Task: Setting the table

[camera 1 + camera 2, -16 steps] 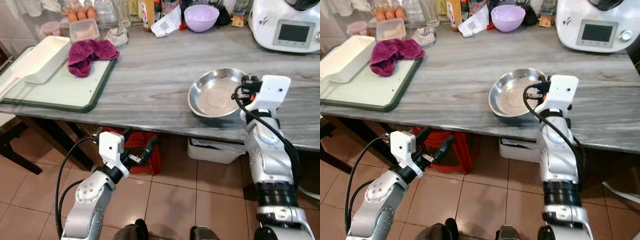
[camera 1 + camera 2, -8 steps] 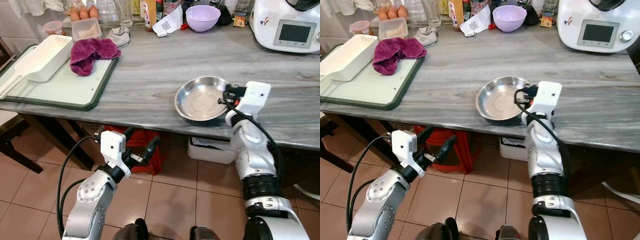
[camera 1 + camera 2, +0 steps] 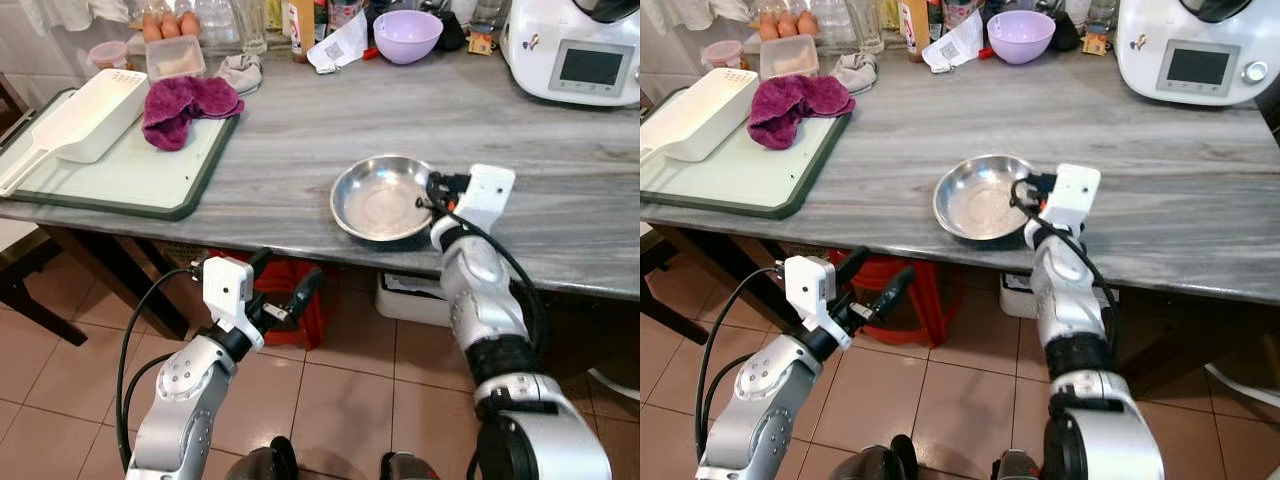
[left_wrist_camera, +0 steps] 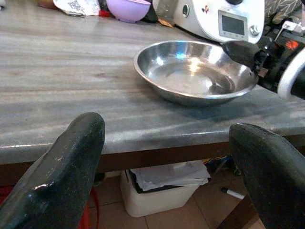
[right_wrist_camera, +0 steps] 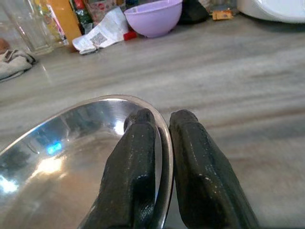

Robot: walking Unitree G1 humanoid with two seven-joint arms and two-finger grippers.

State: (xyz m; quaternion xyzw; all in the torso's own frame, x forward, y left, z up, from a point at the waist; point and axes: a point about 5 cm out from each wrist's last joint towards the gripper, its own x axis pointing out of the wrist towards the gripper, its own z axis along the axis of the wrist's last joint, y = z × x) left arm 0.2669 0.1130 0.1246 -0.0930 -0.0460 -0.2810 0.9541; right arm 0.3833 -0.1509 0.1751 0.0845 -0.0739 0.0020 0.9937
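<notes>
The steel bowl point(image 3: 383, 198) sits near the table's front edge, at the centre of the frame, and my right gripper point(image 5: 161, 138) pinches its rim, one finger inside, one outside. My left gripper point(image 3: 283, 285) is in front of the grey table's edge, lower left, fingers spread wide and empty. The purple bowl point(image 3: 406, 34) sits at the top, the white appliance point(image 3: 575, 50) upper right, probably a food processor.
</notes>
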